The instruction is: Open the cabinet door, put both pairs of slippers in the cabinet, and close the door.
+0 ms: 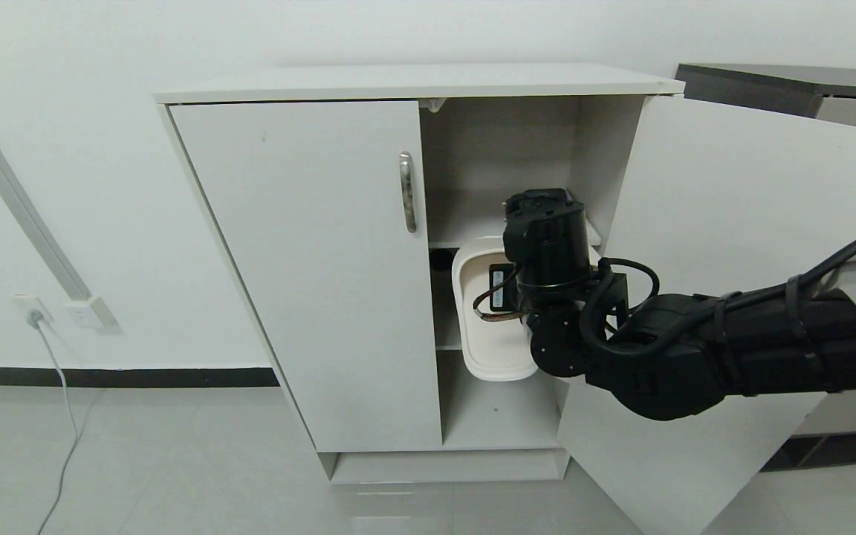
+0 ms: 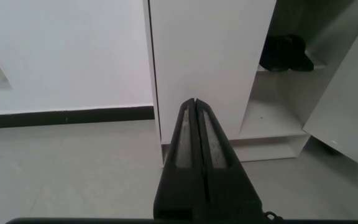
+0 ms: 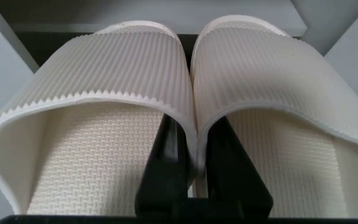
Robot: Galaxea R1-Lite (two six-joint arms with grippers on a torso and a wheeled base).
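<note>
Two white slippers [image 3: 104, 93] sit side by side in the right gripper [image 3: 194, 158], whose fingers pinch the touching inner walls of the pair together. In the head view the pair hangs in the open right half of the cabinet [image 1: 413, 78], level with the middle shelves; whether it rests on one I cannot tell. They look like light, soft foam with ribbed straps, likely to flex and sag, so the paired inner walls are a fair place to hold them. The left gripper [image 2: 194, 109] has its fingers pressed together on nothing, above the floor [image 1: 175, 461] and pointing at the cabinet. A dark shape [image 2: 284, 53] on a shelf may be the other pair. The right door [image 1: 733, 223] stands wide open and the left door [image 1: 309, 260] is shut. The floor is pale, smooth tile and the wall is plain white.
</note>
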